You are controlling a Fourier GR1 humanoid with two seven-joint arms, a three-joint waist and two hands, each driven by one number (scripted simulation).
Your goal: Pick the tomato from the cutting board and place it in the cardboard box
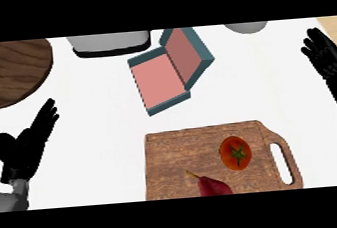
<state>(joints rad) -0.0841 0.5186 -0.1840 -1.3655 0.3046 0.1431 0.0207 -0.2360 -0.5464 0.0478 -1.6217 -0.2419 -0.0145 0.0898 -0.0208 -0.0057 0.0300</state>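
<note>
A red tomato (235,152) with a green stem lies on the right part of the wooden cutting board (175,155) at the lower middle of the head view. Beyond the board sits an open box (169,71) with teal outer walls and a pink inside, its lid tilted up to the right. My left hand (26,142) is open at the lower left, fingers straight, well away from the board. At the right edge my right hand (332,68) is open too, fingers pointing up, above and to the right of the tomato. Neither hand touches anything.
A dark red, pointed vegetable (212,185) lies at the board's front edge. A round wooden board (9,71) is at the far left. A grey and black appliance (110,43) and a grey bowl (246,27) stand along the far edge.
</note>
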